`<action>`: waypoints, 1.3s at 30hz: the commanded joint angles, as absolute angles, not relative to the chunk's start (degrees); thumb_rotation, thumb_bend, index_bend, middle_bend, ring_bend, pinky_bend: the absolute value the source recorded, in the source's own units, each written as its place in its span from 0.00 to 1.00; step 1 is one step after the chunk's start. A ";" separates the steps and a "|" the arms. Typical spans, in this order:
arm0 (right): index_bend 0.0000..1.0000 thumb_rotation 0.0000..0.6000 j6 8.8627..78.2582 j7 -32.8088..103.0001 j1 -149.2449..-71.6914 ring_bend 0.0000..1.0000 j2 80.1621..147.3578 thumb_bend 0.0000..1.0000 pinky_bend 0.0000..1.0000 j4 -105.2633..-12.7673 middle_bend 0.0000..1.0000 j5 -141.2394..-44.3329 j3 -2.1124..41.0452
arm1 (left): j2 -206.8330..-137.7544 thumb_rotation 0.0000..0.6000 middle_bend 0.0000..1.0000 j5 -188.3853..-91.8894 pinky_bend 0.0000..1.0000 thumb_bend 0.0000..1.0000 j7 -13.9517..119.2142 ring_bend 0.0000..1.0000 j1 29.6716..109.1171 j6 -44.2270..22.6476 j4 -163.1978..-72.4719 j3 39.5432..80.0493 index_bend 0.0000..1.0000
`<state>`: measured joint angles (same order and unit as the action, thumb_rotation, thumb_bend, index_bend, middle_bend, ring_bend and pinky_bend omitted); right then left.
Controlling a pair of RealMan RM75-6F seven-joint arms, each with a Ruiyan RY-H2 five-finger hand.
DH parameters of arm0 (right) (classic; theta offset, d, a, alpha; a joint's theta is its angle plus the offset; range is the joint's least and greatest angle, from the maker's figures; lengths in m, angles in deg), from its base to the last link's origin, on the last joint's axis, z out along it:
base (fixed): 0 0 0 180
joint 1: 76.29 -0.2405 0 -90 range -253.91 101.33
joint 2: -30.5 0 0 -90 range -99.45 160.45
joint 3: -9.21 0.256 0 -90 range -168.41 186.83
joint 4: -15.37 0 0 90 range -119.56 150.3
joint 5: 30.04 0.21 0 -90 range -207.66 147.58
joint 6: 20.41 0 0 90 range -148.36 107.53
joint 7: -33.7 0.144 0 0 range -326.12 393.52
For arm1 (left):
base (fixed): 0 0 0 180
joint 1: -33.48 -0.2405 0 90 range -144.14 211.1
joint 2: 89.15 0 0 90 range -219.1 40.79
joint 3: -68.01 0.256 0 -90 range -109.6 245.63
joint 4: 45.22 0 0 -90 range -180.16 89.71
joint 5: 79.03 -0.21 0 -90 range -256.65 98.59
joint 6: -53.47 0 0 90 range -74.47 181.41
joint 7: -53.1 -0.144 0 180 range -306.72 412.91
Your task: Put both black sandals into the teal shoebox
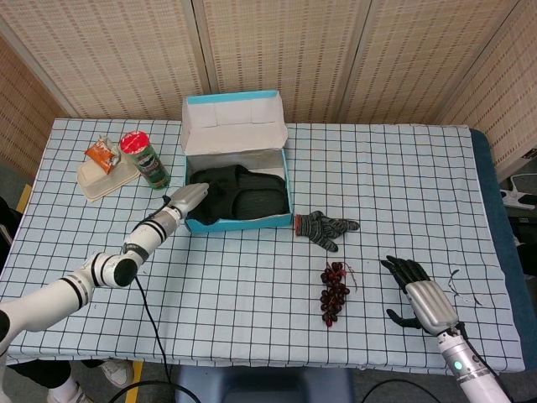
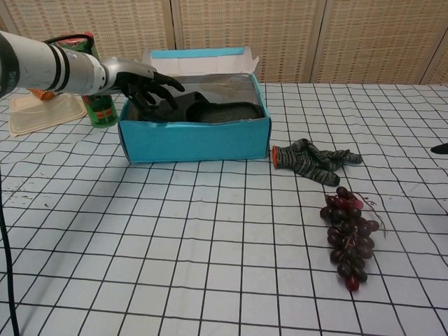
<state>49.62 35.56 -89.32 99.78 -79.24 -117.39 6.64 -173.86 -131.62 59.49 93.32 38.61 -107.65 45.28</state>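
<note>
**A:** Biggest first: the checked tabletop (image 1: 377, 168), then the teal shoebox (image 1: 238, 220) up around 11 o'clock from its middle in the head view, lid flipped up at the back. Both black sandals (image 1: 243, 191) sit inside it, side by side as far as I can tell.

**B:** Yep, the chest view agrees, black sandals poking just above the front wall. What's the left hand (image 2: 143, 82) doing? From the head view it's just a pale wedge at the box's 9 o'clock corner.

**A:** The chest view is way better there: fingers spread apart over the left end of the box, nothing held. Can't tell if the fingertips touch the sandal under them.

**B:** And the right hand (image 1: 414, 290)?

**A:** Only the head view shows it properly, at about 4 o'clock on the tabletop, fingers loosely apart, holding nothing. The chest view gets one dark sliver at its right edge.

**B:** Smaller stuff: striped glove (image 1: 325, 227) just right of the box, grapes (image 1: 334, 292) at its 5 o'clock.

**A:** Plus a green can with a red lid (image 1: 144, 159) at the box's 9 o'clock, beside a beige tray (image 1: 101, 181) with a snack packet (image 1: 101, 153). The packet is mostly hidden in the chest view.
</note>
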 commanded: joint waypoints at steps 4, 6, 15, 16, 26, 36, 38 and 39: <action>0.00 1.00 49.52 35.48 -89.39 0.00 99.88 0.21 0.00 -79.28 0.00 -117.43 6.68 | -171.29 1.00 0.00 -135.16 0.05 0.38 64.56 0.00 91.83 42.61 -109.88 42.53 0.00; 0.00 1.00 49.30 35.51 -89.44 0.00 99.98 0.21 0.00 -79.22 0.00 -117.44 6.59 | -171.78 1.00 0.00 -136.95 0.06 0.38 65.65 0.00 90.65 39.64 -110.92 41.23 0.00; 0.00 1.00 49.44 35.63 -89.28 0.00 99.80 0.21 0.00 -79.34 0.00 -117.56 6.43 | -173.69 1.00 0.21 -148.38 0.22 0.40 70.95 0.16 87.45 28.82 -114.86 42.62 0.01; 0.00 1.00 49.47 35.68 -89.25 0.00 99.78 0.21 0.00 -79.35 0.00 -117.57 6.42 | -173.65 1.00 0.21 -149.55 0.22 0.40 71.56 0.16 87.28 28.32 -115.25 43.11 0.01; 0.00 1.00 49.70 35.97 -89.10 0.00 99.44 0.21 0.00 -79.41 0.00 -117.79 6.31 | -173.93 1.00 0.16 -156.77 0.14 0.40 78.58 0.05 87.63 26.56 -113.97 48.46 0.00; 0.00 1.00 49.53 35.50 -89.10 0.00 99.84 0.21 0.00 -79.55 0.00 -117.76 6.27 | -174.60 1.00 0.12 -158.64 0.14 0.40 82.04 0.03 88.95 27.08 -111.00 52.79 0.00; 0.00 1.00 49.65 35.28 -89.04 0.00 99.79 0.21 0.00 -79.70 0.00 -117.68 6.34 | -174.69 1.00 0.12 -158.84 0.14 0.40 82.95 0.03 89.19 27.37 -110.63 53.51 0.00; 0.00 1.00 49.69 35.22 -89.04 0.00 99.76 0.21 0.00 -79.77 0.00 -117.67 6.36 | -174.71 1.00 0.12 -158.94 0.14 0.40 83.36 0.03 89.25 27.34 -110.54 53.76 0.00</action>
<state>49.68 35.22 -89.04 99.77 -79.77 -117.68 6.36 -174.62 -158.77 82.91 89.07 27.21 -110.78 53.40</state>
